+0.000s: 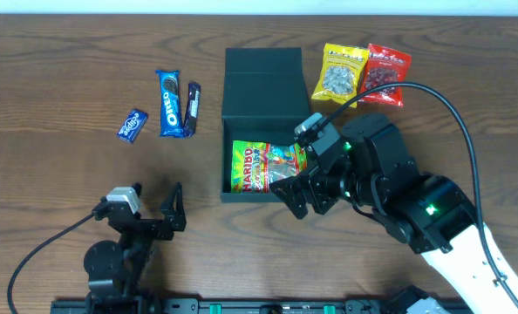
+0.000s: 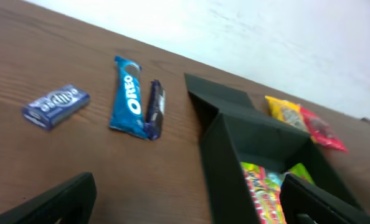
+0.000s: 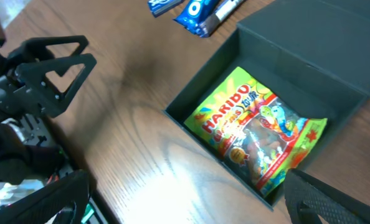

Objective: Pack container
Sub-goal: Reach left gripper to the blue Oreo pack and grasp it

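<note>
Hovering over container [image 1: 261, 96] near-right corner, right jaws spread

A: Where lies the crinkly green Haribo gummy bag [image 1: 263, 166]?
B: In the dark teal-black matte box [image 1: 261, 74], near end.
A: And around it?
B: Left, on the brown wooden tabletop [image 1: 58, 70]: a blue Oreo wrapper [image 1: 169, 103], a slim dark bar [image 1: 192, 106] just right of it, a small blue packet [image 1: 132, 125] farther left. Right: a yellow plastic bag [image 1: 340, 74] beside a red plastic bag [image 1: 386, 74].
</note>
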`<act>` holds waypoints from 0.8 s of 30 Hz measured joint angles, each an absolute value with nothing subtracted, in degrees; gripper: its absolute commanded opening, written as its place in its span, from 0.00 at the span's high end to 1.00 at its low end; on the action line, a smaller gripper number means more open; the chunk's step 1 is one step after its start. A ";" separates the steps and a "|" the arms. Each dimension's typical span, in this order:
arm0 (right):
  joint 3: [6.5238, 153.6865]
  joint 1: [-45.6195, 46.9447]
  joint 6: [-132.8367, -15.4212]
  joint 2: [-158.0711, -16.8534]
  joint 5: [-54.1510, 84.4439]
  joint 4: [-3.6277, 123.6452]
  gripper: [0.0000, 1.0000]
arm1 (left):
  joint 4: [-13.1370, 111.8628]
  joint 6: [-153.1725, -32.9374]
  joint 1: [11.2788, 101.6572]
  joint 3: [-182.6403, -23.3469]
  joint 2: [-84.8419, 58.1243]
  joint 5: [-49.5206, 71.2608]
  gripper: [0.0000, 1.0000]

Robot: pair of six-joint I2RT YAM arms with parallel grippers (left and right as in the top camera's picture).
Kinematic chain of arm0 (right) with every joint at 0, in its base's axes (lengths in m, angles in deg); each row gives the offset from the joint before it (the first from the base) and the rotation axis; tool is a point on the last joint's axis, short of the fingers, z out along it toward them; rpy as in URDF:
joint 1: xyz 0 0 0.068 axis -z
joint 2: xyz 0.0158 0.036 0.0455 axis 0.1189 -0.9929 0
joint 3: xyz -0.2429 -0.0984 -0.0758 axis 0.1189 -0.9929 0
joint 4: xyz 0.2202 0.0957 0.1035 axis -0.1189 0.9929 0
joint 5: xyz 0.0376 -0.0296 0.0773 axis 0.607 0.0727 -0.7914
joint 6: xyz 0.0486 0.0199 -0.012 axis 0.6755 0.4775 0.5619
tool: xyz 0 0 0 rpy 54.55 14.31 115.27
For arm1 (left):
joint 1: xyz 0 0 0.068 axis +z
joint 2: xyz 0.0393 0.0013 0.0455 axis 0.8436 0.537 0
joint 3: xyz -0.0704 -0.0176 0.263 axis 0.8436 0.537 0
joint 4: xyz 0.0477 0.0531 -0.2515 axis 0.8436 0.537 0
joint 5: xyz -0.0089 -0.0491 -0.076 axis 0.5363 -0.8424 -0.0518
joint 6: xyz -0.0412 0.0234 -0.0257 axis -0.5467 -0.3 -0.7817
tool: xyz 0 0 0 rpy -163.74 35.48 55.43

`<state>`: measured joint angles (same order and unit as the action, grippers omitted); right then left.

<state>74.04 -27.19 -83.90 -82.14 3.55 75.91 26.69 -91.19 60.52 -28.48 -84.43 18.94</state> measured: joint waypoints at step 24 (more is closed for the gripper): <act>74.04 -27.19 -91.92 -83.43 10.02 62.88 0.01 | 22.53 -77.42 60.52 -56.83 -38.66 25.65 0.05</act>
<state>74.04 -27.19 -91.92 -83.43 10.02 62.88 22.53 -77.42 60.52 -56.83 -38.66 25.65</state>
